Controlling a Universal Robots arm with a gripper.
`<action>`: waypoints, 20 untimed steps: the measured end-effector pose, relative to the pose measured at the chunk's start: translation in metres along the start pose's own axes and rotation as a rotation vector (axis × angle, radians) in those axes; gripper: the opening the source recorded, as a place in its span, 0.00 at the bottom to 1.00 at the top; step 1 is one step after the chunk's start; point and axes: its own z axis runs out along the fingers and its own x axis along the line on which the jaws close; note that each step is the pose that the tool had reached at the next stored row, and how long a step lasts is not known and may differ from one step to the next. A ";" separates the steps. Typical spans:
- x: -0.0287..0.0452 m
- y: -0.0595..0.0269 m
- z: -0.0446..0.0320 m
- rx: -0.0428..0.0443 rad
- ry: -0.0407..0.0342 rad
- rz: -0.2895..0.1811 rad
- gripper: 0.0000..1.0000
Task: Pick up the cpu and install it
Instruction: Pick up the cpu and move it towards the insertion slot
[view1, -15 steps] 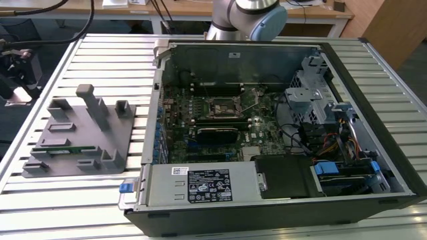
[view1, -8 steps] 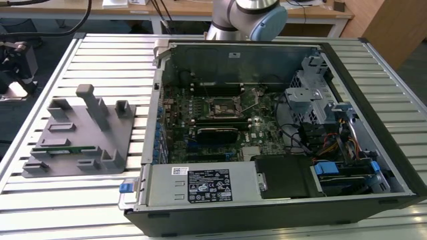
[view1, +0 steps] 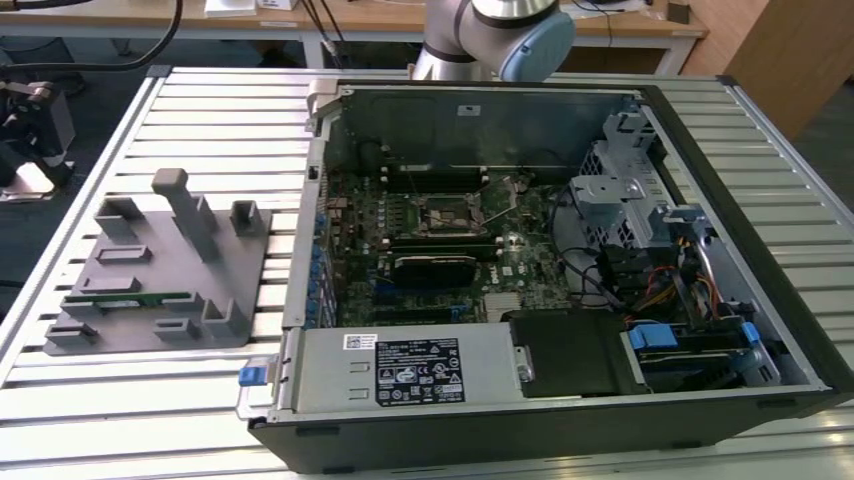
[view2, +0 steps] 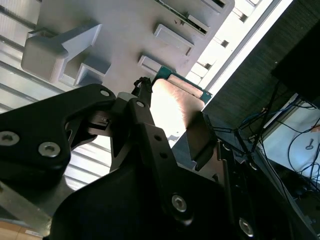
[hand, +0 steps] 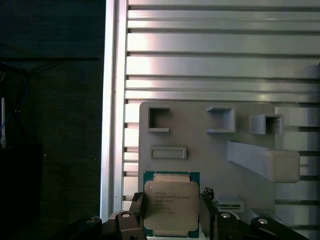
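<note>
- Slatted aluminium table (hand: 200, 65) backs the gripper (hand: 172, 201), clamped on opposite edges of the cpu (hand: 170, 197).
- Likely light, stiff, fragile; edges look the safest hold.

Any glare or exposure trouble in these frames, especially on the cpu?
Second wrist view: glare blows out the metal top of the cpu, and the gripper holding it reads dark. First wrist view: the cpu top is evenly lit; the slatted table shows bright bands. Exterior view: strong glare on the cpu top and on the table slats at left.
</note>
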 end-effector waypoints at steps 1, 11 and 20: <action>0.0000 0.0000 0.0000 0.0000 0.0000 0.000 0.53; -0.0181 0.0001 -0.0022 -0.0001 0.0053 0.000 0.53; -0.0187 0.0004 -0.0138 -0.0002 0.0052 0.000 0.53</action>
